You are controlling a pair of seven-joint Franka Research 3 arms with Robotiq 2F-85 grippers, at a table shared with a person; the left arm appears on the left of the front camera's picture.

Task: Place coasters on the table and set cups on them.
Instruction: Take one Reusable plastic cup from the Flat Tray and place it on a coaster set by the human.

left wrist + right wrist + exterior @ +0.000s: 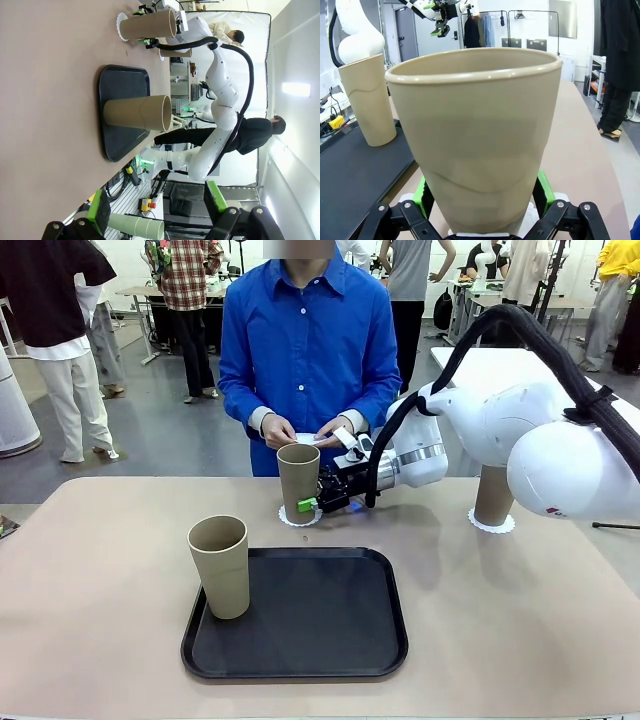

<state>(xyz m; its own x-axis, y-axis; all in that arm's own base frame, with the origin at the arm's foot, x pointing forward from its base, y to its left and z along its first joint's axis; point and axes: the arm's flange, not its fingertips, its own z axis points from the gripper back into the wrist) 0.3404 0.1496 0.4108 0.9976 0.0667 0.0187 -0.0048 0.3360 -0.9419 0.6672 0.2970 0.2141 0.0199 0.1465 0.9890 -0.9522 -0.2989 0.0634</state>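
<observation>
We record:
- Middle cup (298,475): between the spread jaws of the right pincer (308,504), standing on a coaster (300,519) on the counter (100,570).
- Tray (320,630): on the robot's side of the pincer, with a second cup (220,565) upright at its left corner.
- Third cup (492,495): on a second coaster (492,526), well to the pincer's right.

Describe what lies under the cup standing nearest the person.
A white scalloped coaster lies under that cup, flat on the table. Only its frilled edge shows around the cup's base; the middle of the coaster is covered by the cup.
</observation>
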